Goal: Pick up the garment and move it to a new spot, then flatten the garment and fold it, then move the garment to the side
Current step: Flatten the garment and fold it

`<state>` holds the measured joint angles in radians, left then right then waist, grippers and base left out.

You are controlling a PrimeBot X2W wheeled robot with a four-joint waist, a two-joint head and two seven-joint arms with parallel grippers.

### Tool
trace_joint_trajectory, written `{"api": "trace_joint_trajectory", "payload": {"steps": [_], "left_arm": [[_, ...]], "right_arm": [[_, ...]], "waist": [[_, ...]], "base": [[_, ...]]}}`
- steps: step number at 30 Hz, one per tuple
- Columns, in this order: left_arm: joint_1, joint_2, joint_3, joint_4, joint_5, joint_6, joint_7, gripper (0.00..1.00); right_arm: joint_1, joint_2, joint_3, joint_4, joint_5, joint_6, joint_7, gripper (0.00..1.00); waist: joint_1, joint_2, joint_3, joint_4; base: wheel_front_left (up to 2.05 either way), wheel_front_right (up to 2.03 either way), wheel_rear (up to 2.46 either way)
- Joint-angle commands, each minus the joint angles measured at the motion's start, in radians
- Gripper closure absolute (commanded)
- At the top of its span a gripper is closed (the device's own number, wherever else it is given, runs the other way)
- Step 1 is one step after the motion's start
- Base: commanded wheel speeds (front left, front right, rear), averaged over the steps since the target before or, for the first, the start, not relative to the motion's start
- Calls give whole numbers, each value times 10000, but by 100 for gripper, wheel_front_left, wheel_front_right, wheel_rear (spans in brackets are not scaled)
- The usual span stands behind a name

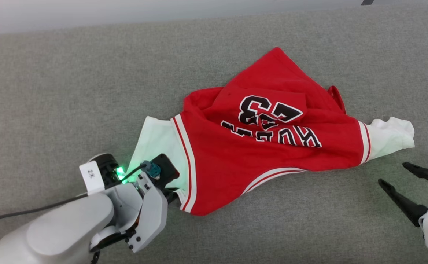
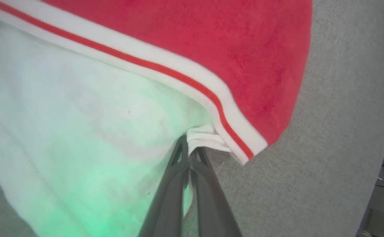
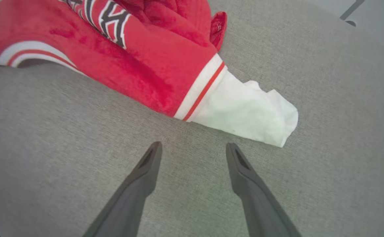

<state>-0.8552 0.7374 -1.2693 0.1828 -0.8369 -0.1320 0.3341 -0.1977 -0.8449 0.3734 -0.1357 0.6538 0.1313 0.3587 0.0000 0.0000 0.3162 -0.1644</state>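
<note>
The garment (image 1: pixel 261 143), a red jersey with white sleeves, striped trim and black lettering, lies crumpled in the middle of the grey surface. My left gripper (image 1: pixel 173 193) is at its lower left corner, shut on the hem of the white sleeve. In the left wrist view the left gripper (image 2: pixel 189 148) has its fingers pressed together, pinching a fold of white cloth of the garment (image 2: pixel 192 52). My right gripper (image 1: pixel 391 174) stands open at the right edge, a little short of the other white sleeve. In the right wrist view the right gripper (image 3: pixel 193 148) spreads over bare surface just before the garment (image 3: pixel 165 72).
A grey fabric-covered surface (image 1: pixel 71 91) stretches all around the garment, with wide bare room to the left and at the back. Its far edge meets a pale floor or wall (image 1: pixel 89 14) at the top. A black cable (image 1: pixel 23 212) trails from my left wrist.
</note>
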Motion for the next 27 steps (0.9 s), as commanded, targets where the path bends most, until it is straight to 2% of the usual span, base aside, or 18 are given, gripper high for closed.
{"api": "trace_joint_trajectory", "payload": {"steps": [1,7,18,23,24,26,27], "left_arm": [[236,-124,-212,163,-31,28,125,100],[22,-226,-207,-16,0,28,199,100],[-144,-361,-220,-71,-46,30,259,100],[-236,-481,-208,5,-127,30,152,100],[-237,-521,-206,30,-168,30,98,100],[-235,-585,-196,135,-293,30,-70,100],[-232,-619,-186,228,-417,30,-208,100]], "right_arm": [[-141,-28,130,47,-62,-10,23,0],[-1758,-638,1927,1014,-5,-10,281,0],[-4244,-519,4893,3490,-188,-10,-755,0],[-5005,-235,6150,4468,-103,-12,-1209,0],[-5114,-189,6354,4638,-73,-13,-1333,36],[-5316,-116,6758,4850,16,-13,-1648,100],[-5382,-95,6910,4957,92,-12,-1785,100]], "waist": [[0,0,21,6],[0,0,210,200],[0,0,471,566],[0,0,434,663],[0,0,413,680],[0,0,349,703],[0,0,289,718]], "base": [[0,0,0],[0,0,0],[0,0,0],[0,0,0],[0,0,0],[0,0,0],[0,0,0]]}}
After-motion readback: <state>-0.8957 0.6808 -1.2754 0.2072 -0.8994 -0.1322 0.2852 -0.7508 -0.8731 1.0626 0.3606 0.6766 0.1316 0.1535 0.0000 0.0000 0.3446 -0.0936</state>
